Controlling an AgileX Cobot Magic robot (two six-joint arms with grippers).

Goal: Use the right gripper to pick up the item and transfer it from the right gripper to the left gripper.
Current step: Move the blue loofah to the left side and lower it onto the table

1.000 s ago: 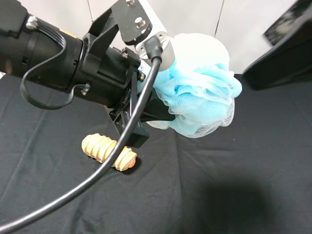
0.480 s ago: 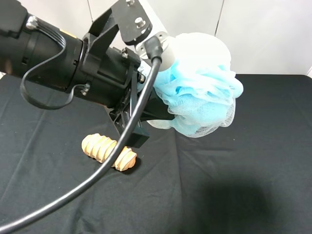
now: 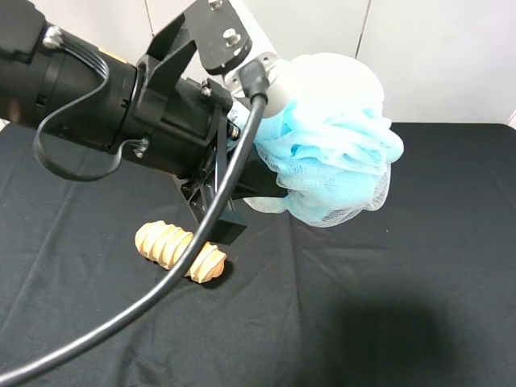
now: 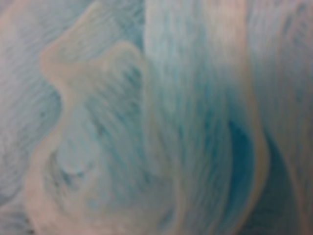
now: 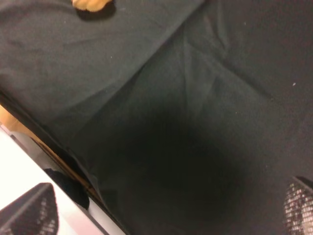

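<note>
The item (image 3: 334, 149), a fluffy light-blue mesh pouf, hangs in the air above the black table. My left gripper (image 3: 270, 184) is shut on its left side, with the black fingers buried in the mesh. Blurred blue ruffles of the item (image 4: 156, 117) fill the whole left wrist view. The right gripper is out of the exterior high view. In the right wrist view, the right gripper (image 5: 164, 203) shows its two fingertips (image 5: 29, 208) far apart at the picture's corners, open and empty, above the dark cloth.
A ridged tan bread loaf (image 3: 180, 251) lies on the black tablecloth (image 3: 403, 306) below the left arm; its end also shows as bread (image 5: 90, 4) in the right wrist view. A thick black cable (image 3: 161, 290) loops across the front left.
The right arm, seen at the upper right a second ago, has drawn out of the exterior high view. The item stays in the left gripper, nearly still.
</note>
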